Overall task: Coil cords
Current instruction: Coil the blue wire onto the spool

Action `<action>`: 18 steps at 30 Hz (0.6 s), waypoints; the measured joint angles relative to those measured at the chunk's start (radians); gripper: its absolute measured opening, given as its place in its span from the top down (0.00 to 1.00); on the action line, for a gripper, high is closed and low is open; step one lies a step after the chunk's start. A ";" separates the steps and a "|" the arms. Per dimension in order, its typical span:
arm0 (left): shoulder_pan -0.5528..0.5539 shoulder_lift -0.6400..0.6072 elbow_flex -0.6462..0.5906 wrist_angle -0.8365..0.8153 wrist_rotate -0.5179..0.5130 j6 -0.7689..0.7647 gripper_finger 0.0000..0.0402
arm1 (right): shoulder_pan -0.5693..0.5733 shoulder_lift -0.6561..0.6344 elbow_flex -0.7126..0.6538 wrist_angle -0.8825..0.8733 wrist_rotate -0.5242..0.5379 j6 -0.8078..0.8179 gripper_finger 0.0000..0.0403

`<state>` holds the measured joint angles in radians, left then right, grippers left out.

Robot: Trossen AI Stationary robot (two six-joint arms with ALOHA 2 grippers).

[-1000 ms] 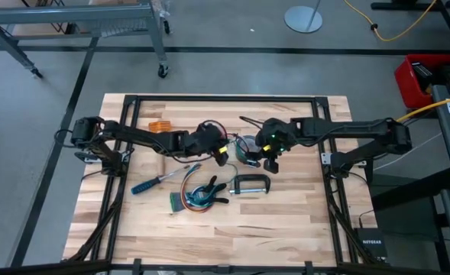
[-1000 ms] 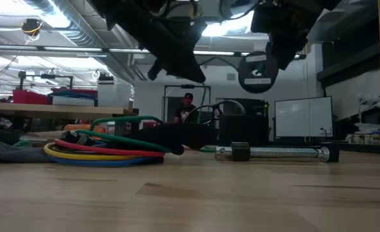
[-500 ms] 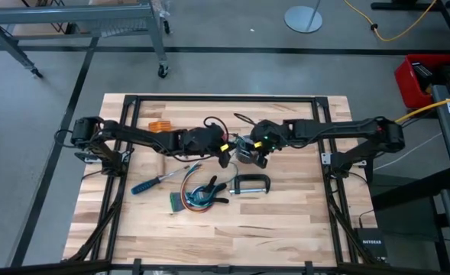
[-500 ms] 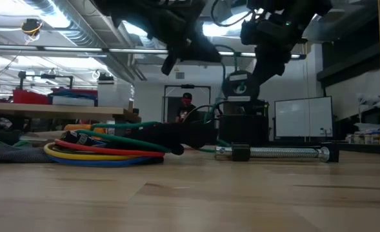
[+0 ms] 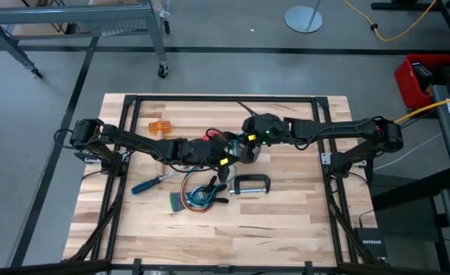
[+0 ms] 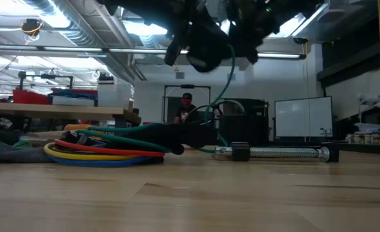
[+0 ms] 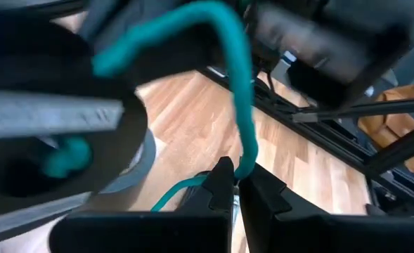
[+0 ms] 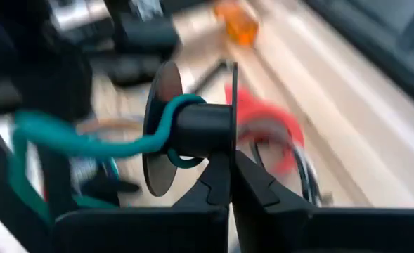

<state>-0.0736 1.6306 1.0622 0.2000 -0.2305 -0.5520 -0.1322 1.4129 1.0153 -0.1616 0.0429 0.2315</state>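
Two dark robot arms meet above the middle of a wooden tabletop (image 5: 286,206). The right gripper (image 8: 228,184) is closed on the rim of a small black spool (image 8: 192,130), held in the air with its axle roughly level. A thin teal cord (image 7: 236,84) is wound once around that axle. From the spool the cord runs toward the left arm and hangs down to the left gripper (image 7: 236,184), whose fingers are pinched shut on the cord close beside the spool.

The relation that matters most: the cord's free length lies on the left gripper's side of the spool, so the left gripper is the nearer one to lead it around the axle, while the right gripper holds the spool. In the low view the cord drops from the two grippers to the tabletop.

Counted from above: one spool, one teal cord, one looped bundle of coloured wires (image 5: 190,195) lying on the near side of the grippers, one black spring clamp (image 5: 211,189) on that bundle, one metal C-clamp (image 5: 249,184) to its right, one blue-handled screwdriver (image 5: 150,183) to its left, and one small orange piece (image 5: 158,126) at far left.
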 joint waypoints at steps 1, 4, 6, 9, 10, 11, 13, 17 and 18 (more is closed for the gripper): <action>-0.004 0.000 0.000 -0.003 -0.010 0.003 1.00 | 0.000 0.000 0.000 0.036 -0.001 0.000 0.99; -0.008 0.000 0.000 -0.010 -0.029 0.003 1.00 | 0.000 0.000 0.000 0.124 -0.002 0.010 0.99; -0.011 0.000 0.000 -0.021 -0.034 0.009 1.00 | 0.000 0.000 0.000 0.176 -0.008 0.012 0.99; -0.021 0.000 0.000 -0.070 -0.071 0.009 1.00 | 0.000 -0.005 0.000 0.203 -0.010 0.012 0.99; -0.025 0.001 0.000 -0.088 -0.088 0.010 1.00 | 0.000 -0.011 0.000 0.207 -0.010 0.011 0.99; -0.031 0.001 0.000 -0.107 -0.107 0.015 1.00 | 0.000 -0.018 0.000 0.213 -0.010 0.010 0.99; -0.042 0.001 0.000 -0.144 -0.159 0.041 1.00 | -0.001 -0.040 0.000 0.220 -0.025 0.007 0.99; -0.062 0.001 0.000 -0.162 -0.265 0.114 1.00 | -0.014 -0.098 0.000 0.193 -0.087 0.005 0.99; -0.066 0.001 0.001 -0.154 -0.282 0.136 1.00 | -0.017 -0.116 -0.001 0.179 -0.109 0.003 0.99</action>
<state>-0.1391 1.6314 1.0628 0.0463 -0.5123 -0.4160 -0.1496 1.2973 1.0145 0.0179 -0.0664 0.2347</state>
